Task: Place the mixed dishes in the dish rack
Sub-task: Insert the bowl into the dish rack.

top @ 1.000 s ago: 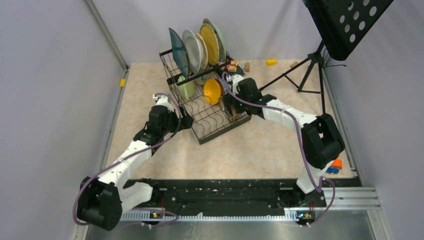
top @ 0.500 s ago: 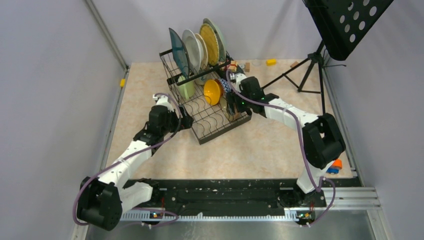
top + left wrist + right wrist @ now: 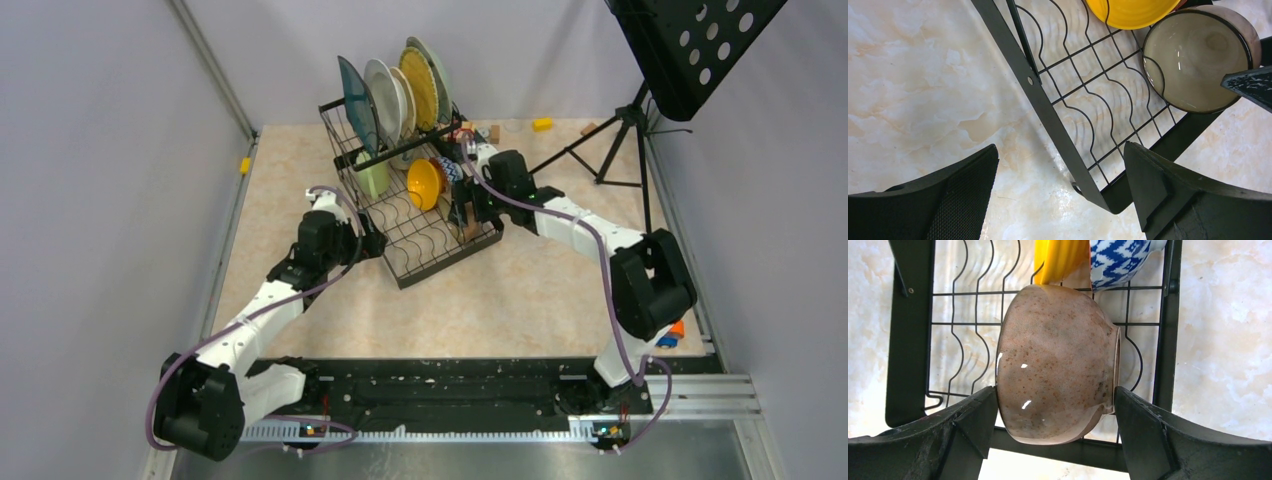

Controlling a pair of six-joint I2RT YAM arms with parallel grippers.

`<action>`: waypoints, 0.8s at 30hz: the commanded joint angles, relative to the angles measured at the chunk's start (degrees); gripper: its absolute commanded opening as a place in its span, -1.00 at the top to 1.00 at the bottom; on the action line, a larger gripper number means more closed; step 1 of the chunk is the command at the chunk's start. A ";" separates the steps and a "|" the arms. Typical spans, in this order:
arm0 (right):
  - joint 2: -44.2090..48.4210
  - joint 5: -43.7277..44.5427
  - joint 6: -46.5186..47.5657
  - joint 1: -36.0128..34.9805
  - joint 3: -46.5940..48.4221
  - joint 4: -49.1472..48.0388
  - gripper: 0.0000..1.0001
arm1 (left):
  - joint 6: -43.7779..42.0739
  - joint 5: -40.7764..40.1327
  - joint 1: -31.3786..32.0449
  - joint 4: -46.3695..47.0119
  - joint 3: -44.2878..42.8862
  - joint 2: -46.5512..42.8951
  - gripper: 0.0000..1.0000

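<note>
- Left gripper [image 3: 1059, 150]: fingers spread wide, empty, above a corner of the black wire dish rack [image 3: 1044, 105].
- Right gripper [image 3: 1055, 395]: fingers straddle the brown speckled ceramic bowl [image 3: 1053, 355] on edge in the rack; grip unclear.

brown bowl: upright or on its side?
On its side: the brown bowl stands on edge in the dish rack, mouth facing sideways.

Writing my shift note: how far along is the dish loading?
Done: five plates stand in the upper slots of the rack; green mug, yellow bowl and blue-patterned bowl sit lower down. In hand: the right hand straddles the brown bowl, resting on the rack's wires. Remaining: probably just withdrawing; no dishes show outside the rack.
</note>
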State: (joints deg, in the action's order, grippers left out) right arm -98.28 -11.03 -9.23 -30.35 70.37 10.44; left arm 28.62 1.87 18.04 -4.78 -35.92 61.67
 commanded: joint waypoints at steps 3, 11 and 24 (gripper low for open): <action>5.98 -1.62 -1.70 0.46 0.25 -3.95 -0.73 | -0.06 -0.84 -0.03 1.75 -1.86 0.11 -0.97; 7.12 0.19 -2.06 0.87 0.03 -2.97 -0.74 | 0.46 -1.34 -0.03 1.56 -1.62 0.28 -0.97; 14.28 12.35 -7.89 3.35 -8.01 -9.00 -0.63 | 0.51 -1.04 -0.03 1.79 -1.86 1.79 -0.97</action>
State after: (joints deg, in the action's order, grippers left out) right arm -88.71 -5.82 -13.82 -28.60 64.14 5.80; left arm 28.75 1.21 18.04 -4.80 -35.92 62.81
